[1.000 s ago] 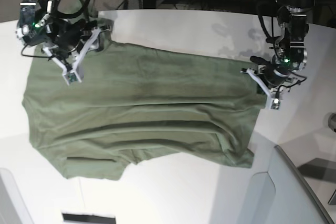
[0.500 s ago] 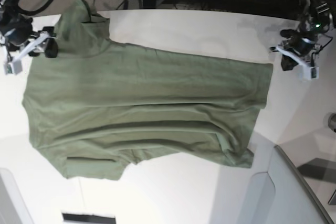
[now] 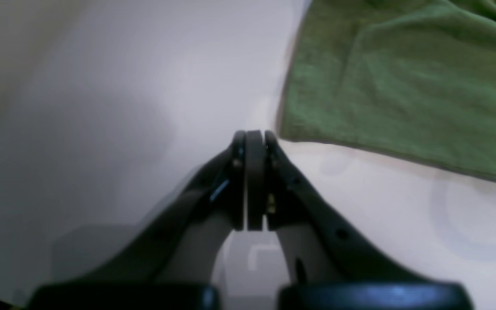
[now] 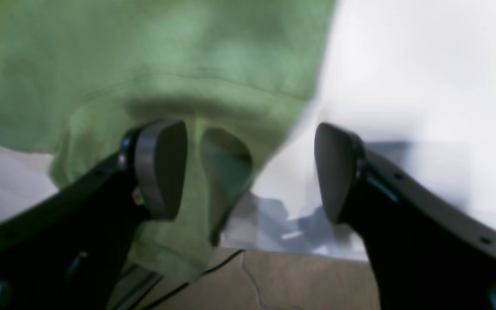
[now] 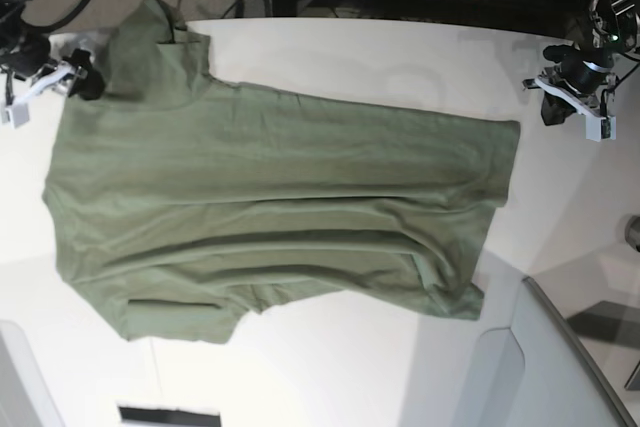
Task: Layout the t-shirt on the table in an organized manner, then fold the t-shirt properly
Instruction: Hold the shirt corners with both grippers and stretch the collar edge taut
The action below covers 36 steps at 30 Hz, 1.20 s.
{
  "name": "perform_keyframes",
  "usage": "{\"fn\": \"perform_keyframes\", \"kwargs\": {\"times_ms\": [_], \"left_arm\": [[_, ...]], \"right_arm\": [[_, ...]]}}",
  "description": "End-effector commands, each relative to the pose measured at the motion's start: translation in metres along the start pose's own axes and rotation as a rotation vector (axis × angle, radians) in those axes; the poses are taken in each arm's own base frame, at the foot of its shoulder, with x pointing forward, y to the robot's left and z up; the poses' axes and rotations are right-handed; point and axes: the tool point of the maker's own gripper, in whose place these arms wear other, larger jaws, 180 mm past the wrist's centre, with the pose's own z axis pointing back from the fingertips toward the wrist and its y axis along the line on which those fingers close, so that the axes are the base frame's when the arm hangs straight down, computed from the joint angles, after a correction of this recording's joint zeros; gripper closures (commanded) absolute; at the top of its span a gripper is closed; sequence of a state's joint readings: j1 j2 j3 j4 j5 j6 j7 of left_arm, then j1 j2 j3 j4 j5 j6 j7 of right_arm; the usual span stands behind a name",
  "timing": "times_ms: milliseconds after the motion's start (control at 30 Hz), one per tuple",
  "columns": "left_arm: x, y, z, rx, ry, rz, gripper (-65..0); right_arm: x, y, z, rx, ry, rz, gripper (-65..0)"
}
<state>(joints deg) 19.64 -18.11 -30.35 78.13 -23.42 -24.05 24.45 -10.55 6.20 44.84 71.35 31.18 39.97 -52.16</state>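
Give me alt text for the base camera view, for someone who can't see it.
An olive-green t-shirt lies spread, slightly wrinkled, across a white table, one sleeve sticking past the far edge. The right tool sits at the shirt's upper left corner and the left tool beside its upper right corner, neither holding the cloth.

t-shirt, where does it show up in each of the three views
Base view: the t-shirt is spread across the middle of the table.
Left wrist view: one corner of it fills the upper right, beyond the shut left gripper.
Right wrist view: it fills the upper left, one sleeve reaching past the table edge between the fingers of the open right gripper.
Shared landmark: the white tabletop beside the cloth.
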Motion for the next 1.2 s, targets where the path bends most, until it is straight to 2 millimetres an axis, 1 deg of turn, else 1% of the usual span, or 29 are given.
{"fn": "perform_keyframes", "kwargs": {"times_ms": [0,100,167,200,300,333,433,500,567,700,800,867,933,1000,1067,1100,1167], "left_arm": [[0.015,0.005,0.003,0.004,-0.042,-0.012,0.0],[0.015,0.005,0.003,0.004,-0.043,-0.012,-10.5],[0.015,0.006,0.003,0.004,-0.043,-0.011,-15.8],[0.016,0.005,0.002,0.004,-0.045,-0.011,-17.4],[0.012,0.007,0.000,0.005,-0.037,0.001,-21.9],[0.008,0.008,-0.001,0.005,-0.028,0.016,-23.4],[0.001,0.011,-0.003,-0.011,-0.031,0.113,-30.8],[0.003,0.018,-0.002,-0.022,-0.045,0.175,-35.7],[-0.001,0.024,-0.002,-0.024,-0.046,0.232,-38.7],[-0.011,0.028,-0.002,-0.018,-0.031,0.270,-42.8],[-0.013,0.025,-0.003,-0.022,-0.029,0.276,-45.1],[-0.013,0.022,-0.005,-0.029,-0.029,0.276,-45.1],[-0.006,0.019,-0.010,-0.038,-0.045,0.282,-45.1],[-0.010,0.014,-0.014,-0.042,-0.040,0.308,-44.6],[-0.010,0.012,-0.016,-0.046,-0.042,0.314,-44.3],[-0.007,0.002,-0.022,-0.067,-0.042,0.310,-44.3],[-0.012,-0.013,-0.028,-0.101,-0.016,0.296,-44.3]], "right_arm": [[0.004,-0.006,0.003,-0.014,0.005,0.013,-43.2],[0.005,-0.002,0.000,-0.004,0.006,0.012,-43.1],[0.004,-0.002,-0.001,-0.001,0.010,0.009,-42.9],[0.005,-0.001,-0.001,0.000,0.009,0.009,-41.6],[0.003,-0.002,-0.001,-0.002,0.014,0.008,-30.8],[0.002,-0.002,-0.001,-0.001,0.015,0.007,-27.0],[0.001,-0.002,-0.001,-0.002,0.018,0.008,-18.0],[0.001,-0.002,-0.001,-0.004,0.020,0.009,-8.9],[-0.002,-0.003,-0.003,0.001,0.027,-0.002,0.0],[-0.015,-0.006,-0.008,0.010,0.060,-0.040,-0.6],[-0.019,-0.005,-0.011,0.017,0.069,-0.047,-0.5],[-0.019,-0.005,-0.010,0.016,0.068,-0.046,-0.5],[-0.018,-0.005,-0.010,0.016,0.067,-0.045,-0.5],[-0.018,-0.004,-0.010,0.017,0.068,-0.044,-0.5],[-0.018,-0.004,-0.010,0.017,0.068,-0.044,-0.5],[-0.018,-0.004,-0.010,0.017,0.068,-0.044,-0.5],[-0.018,-0.004,-0.010,0.017,0.068,-0.044,-0.5]]}}
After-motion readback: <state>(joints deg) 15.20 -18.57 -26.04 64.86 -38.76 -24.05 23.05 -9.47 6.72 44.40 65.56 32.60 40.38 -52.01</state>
